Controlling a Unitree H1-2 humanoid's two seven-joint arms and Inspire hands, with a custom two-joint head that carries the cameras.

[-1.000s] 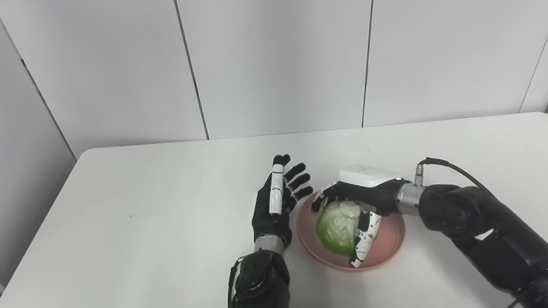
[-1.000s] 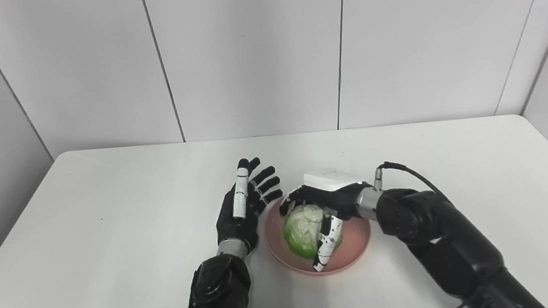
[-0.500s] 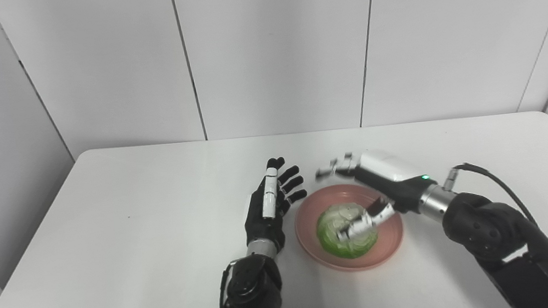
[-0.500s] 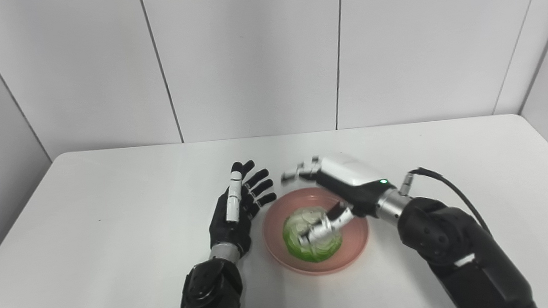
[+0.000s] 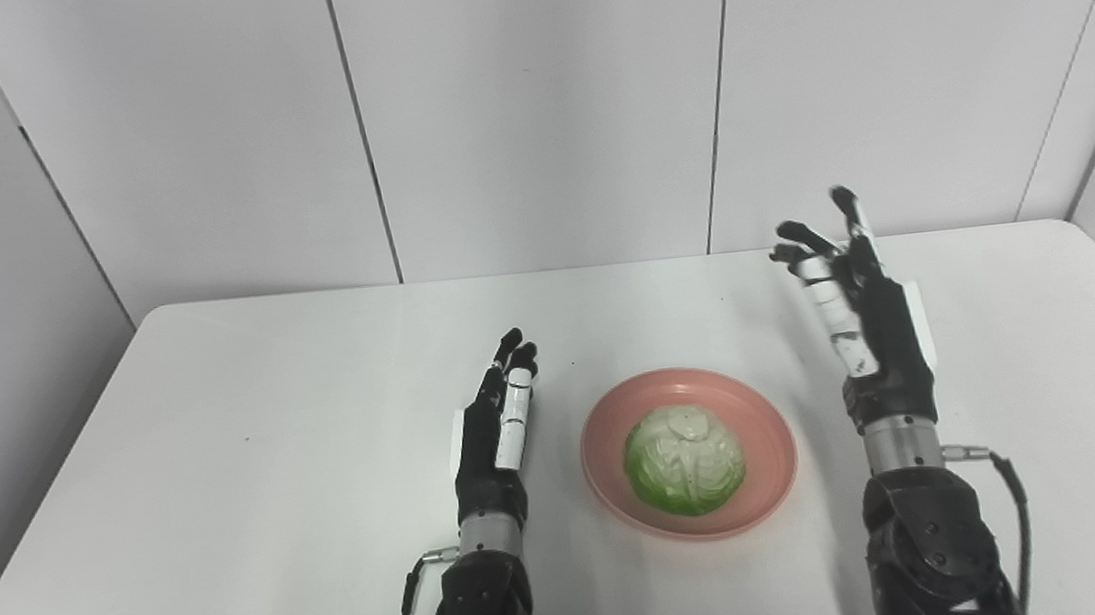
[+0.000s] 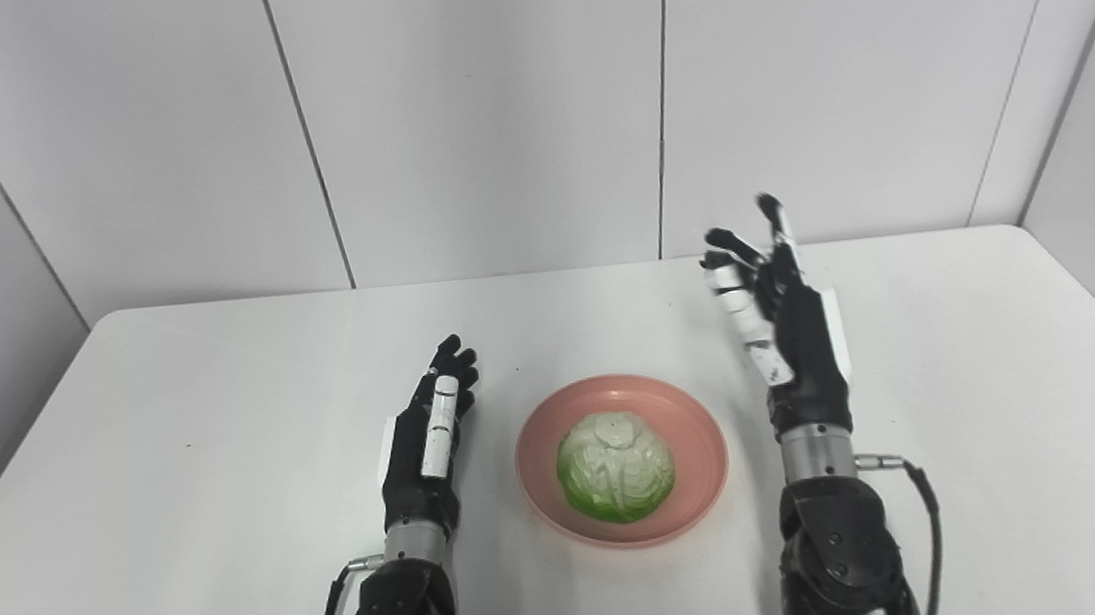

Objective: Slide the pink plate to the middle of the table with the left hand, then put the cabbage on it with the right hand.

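Resting on plate (image 5: 772,447), cabbage (image 5: 685,460) clear of fingers (image 5: 834,305)

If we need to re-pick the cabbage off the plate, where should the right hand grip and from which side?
Probably top-down, fingers wrapping the sides of the cabbage. It is a rounded dome sitting in the middle of the pink plate, whose raised rim blocks a low sideways approach. The right hand is open, to the plate's right and clear of it, so coming over from that side looks shortest. The left hand is open beside the plate.

walls: pale grey panels (image 5: 537,97), dark seams | furniture: white table (image 5: 218,430)
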